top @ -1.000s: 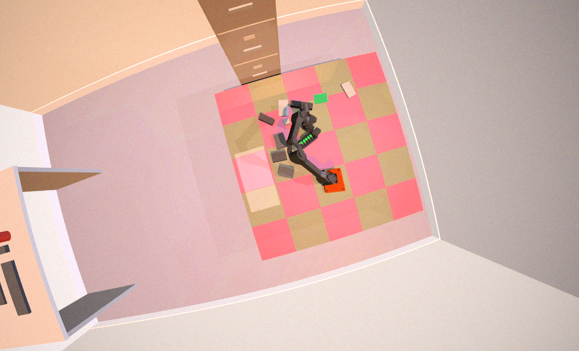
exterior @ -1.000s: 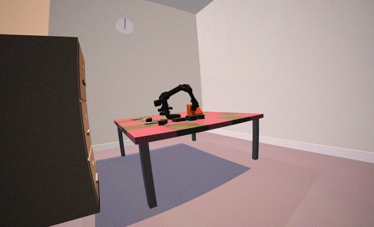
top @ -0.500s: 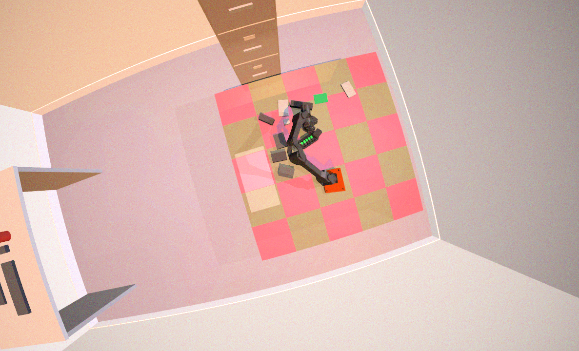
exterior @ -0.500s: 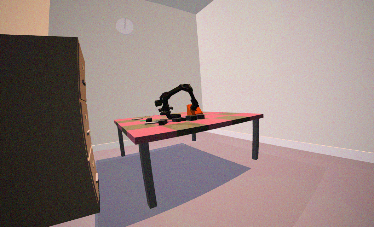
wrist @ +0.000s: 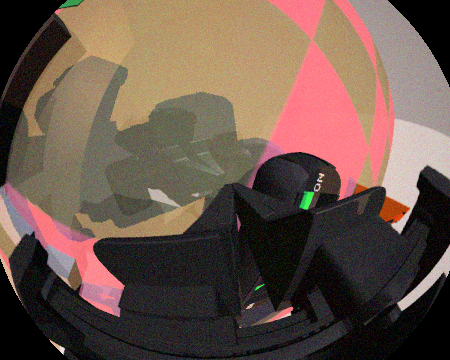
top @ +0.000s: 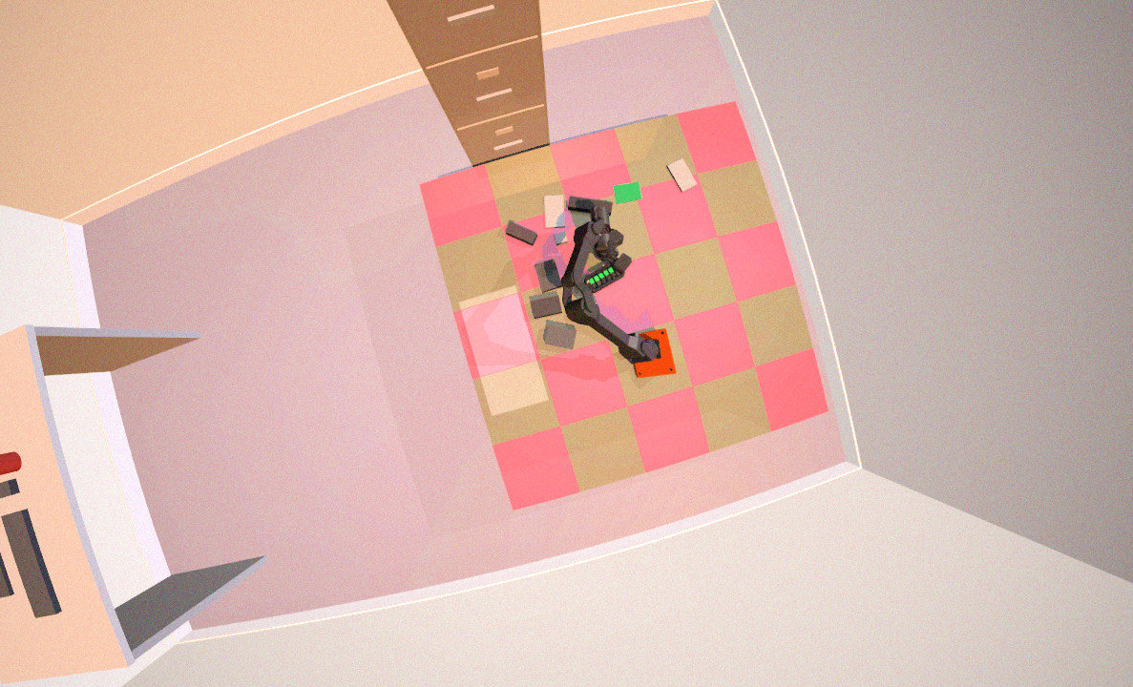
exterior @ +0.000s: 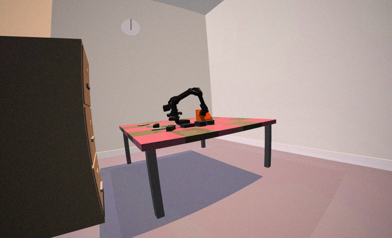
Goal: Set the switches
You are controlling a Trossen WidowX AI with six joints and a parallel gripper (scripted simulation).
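Note:
The dark grey controller unit (top: 604, 275) (exterior: 183, 121) is held up off the checkered bench (top: 723, 342) (exterior: 161, 138), with a row of green switch ends showing on its top. In the wrist view one rounded end of the controller unit (wrist: 288, 176) shows just behind the fingertips, with a green switch end and an "ON" mark. My gripper (top: 613, 250) (exterior: 173, 116) (wrist: 255, 210) is shut on the unit. It points down and holds the unit between its fingers. I cannot tell whether it touches a switch. The label underneath is hidden.
Several dark grey modules (top: 520, 231) (top: 544, 303) (top: 559, 334) (exterior: 170, 127) lie left of the unit. A green card (top: 627, 192) and a beige card (top: 681, 174) lie farther back. The arm's orange base (top: 657, 357) (exterior: 203, 115) stands near the middle. A drawer cabinet (top: 484, 76) stands beyond the bench.

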